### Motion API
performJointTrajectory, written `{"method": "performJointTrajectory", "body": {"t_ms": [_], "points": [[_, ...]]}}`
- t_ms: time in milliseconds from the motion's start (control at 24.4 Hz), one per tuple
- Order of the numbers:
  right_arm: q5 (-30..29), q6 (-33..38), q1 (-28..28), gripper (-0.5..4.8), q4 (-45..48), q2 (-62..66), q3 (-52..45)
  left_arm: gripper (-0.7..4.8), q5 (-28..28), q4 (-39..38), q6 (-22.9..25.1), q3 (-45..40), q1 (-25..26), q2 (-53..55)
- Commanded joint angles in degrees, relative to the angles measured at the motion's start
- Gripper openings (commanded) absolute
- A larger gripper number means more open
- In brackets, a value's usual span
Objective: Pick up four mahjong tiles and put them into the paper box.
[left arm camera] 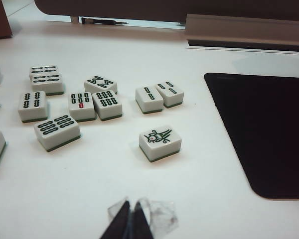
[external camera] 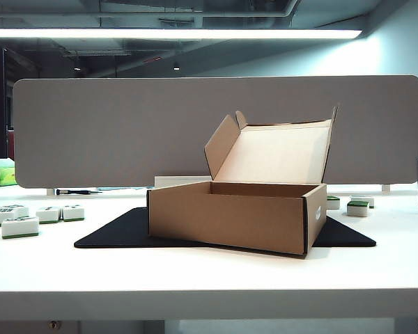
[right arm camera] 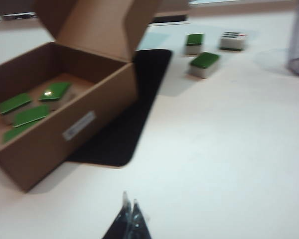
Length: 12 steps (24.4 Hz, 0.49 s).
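Task end-state: four mahjong tiles [right arm camera: 30,109] inside paper box [right arm camera: 65,99], at ten o'clock of right gripper [right arm camera: 131,219]; left gripper [left arm camera: 130,221] likewise pinched together, empty; nothing remains.

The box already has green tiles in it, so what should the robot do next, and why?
Probably nothing more than staying parked, both arms back. The right wrist view shows four green-topped mahjong tiles lying inside the paper box. The right gripper and left gripper both have shut, empty fingers over bare table. The job looks done; at most the lid could be closed.
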Motion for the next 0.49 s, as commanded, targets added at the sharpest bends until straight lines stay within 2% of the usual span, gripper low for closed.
{"method": "performJointTrajectory", "body": {"t_ms": [41,369,493], "points": [[4.5,-0.2,0.1,-0.01,1.8,-0.5,0.0,-0.02,0.3,-0.8,-0.1,0.1,0.0,0.0],[12.2,2.1,1.4,-0.01,4.4,-0.5,-1.7,-0.02,0.3,-0.8,-0.1,0.1,0.0,0.0],[13.4,2.7,1.6,-0.01,5.1,-0.5,-2.1,-0.02,0.3,-0.8,-0.1,0.1,0.0,0.0]]}}
